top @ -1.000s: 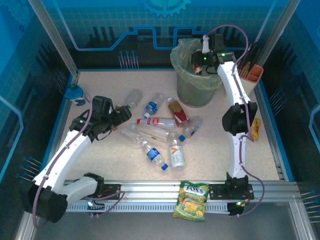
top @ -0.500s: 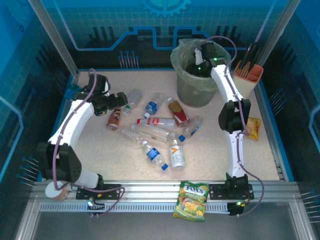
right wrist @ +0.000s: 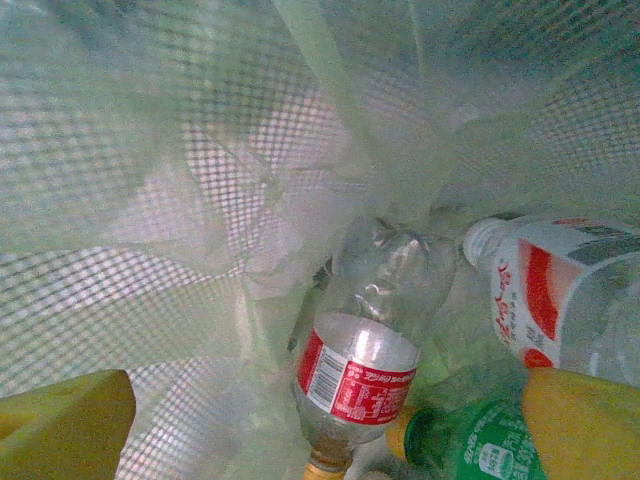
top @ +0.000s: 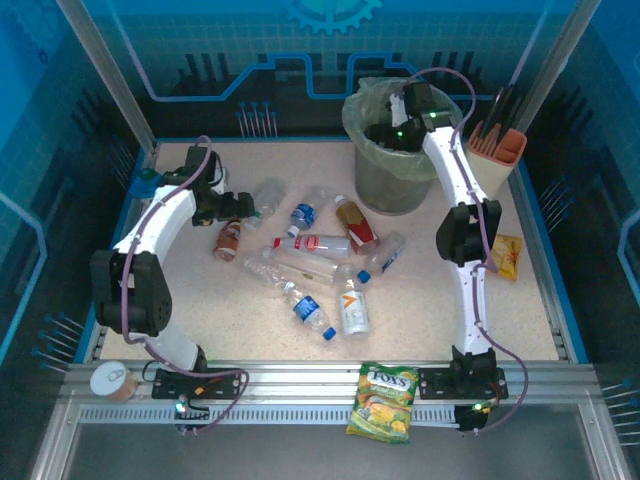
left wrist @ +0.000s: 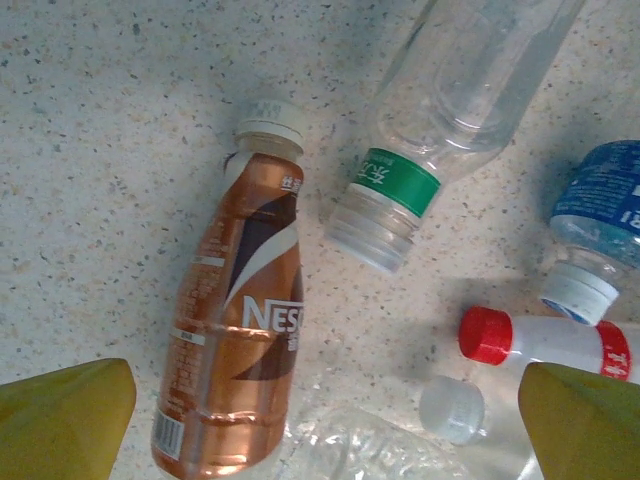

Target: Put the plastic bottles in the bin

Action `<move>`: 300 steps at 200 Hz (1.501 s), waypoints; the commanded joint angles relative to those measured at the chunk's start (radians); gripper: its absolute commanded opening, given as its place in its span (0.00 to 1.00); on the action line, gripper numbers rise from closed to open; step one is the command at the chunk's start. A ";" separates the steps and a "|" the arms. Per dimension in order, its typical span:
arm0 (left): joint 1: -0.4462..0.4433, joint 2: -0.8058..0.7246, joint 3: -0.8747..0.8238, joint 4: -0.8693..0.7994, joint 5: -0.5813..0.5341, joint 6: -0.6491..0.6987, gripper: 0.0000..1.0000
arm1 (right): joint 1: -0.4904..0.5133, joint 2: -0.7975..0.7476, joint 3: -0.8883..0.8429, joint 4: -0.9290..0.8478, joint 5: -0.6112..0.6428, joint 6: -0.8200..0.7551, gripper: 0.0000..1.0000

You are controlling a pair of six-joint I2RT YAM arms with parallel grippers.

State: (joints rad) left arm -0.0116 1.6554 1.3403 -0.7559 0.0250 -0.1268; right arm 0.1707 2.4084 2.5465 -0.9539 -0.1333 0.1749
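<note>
Several plastic bottles lie scattered mid-table. At their left end lies a copper-brown bottle with a white cap. My left gripper hovers open just above it, its fingers wide apart over the bottle's base and a clear bottle. My right gripper hangs open inside the mouth of the bin. Below its spread fingers a red-labelled clear bottle, a green bottle and a white-and-red bottle lie loose on the pale green liner.
A beige and orange utensil holder stands right of the bin. A yellow packet lies by the right arm. A FOX'S candy bag rests on the front rail, and a small tin can sits at the front left.
My right gripper has opened while dipping into the bin. My left arm has swung back and left, uncovering the copper-brown bottle below its gripper.
</note>
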 commanded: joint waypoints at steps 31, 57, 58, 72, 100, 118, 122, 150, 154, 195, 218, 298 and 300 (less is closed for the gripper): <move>0.016 0.052 0.029 -0.011 -0.001 0.078 0.99 | -0.007 -0.172 0.025 -0.073 -0.040 -0.001 1.00; 0.018 0.064 0.016 0.008 0.022 0.096 0.99 | -0.012 -0.249 -0.011 -0.084 -0.034 0.025 1.00; 0.018 0.064 0.015 0.009 0.023 0.097 0.99 | -0.012 -0.253 -0.013 -0.084 -0.034 0.027 1.00; 0.018 0.066 0.005 0.019 0.033 0.103 0.99 | -0.022 -0.294 -0.042 -0.075 -0.028 0.052 1.00; 0.018 0.086 0.022 -0.007 0.049 0.121 0.99 | -0.051 -0.343 -0.036 -0.129 -0.062 0.091 1.00; 0.018 0.077 0.002 0.014 0.065 0.123 0.99 | -0.056 -0.378 -0.042 -0.187 -0.070 0.110 1.00; 0.018 0.075 -0.003 0.017 0.070 0.124 0.99 | -0.057 -0.387 -0.042 -0.203 -0.065 0.115 1.00; 0.017 0.060 -0.036 0.037 0.109 0.121 0.99 | -0.044 -0.509 -0.175 -0.220 -0.049 0.136 1.00; 0.016 0.058 -0.041 0.041 0.110 0.118 0.99 | -0.040 -0.544 -0.227 -0.188 -0.055 0.136 0.99; 0.015 0.028 -0.079 0.061 0.105 0.087 0.99 | 0.012 -0.982 -0.876 0.251 -0.025 0.181 1.00; 0.015 0.008 -0.103 0.070 0.094 0.078 0.99 | 0.016 -1.097 -1.026 0.255 -0.118 0.200 1.00; 0.021 0.029 -0.121 0.005 -0.033 -0.009 0.99 | 0.036 -1.291 -1.433 0.306 -0.207 0.322 1.00; 0.021 0.027 -0.127 0.011 -0.032 -0.012 0.99 | 0.035 -1.288 -1.436 0.303 -0.205 0.322 1.00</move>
State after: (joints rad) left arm -0.0044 1.6951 1.2438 -0.7261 0.0288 -0.0856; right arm 0.1909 1.1500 1.1580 -0.6941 -0.3233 0.4511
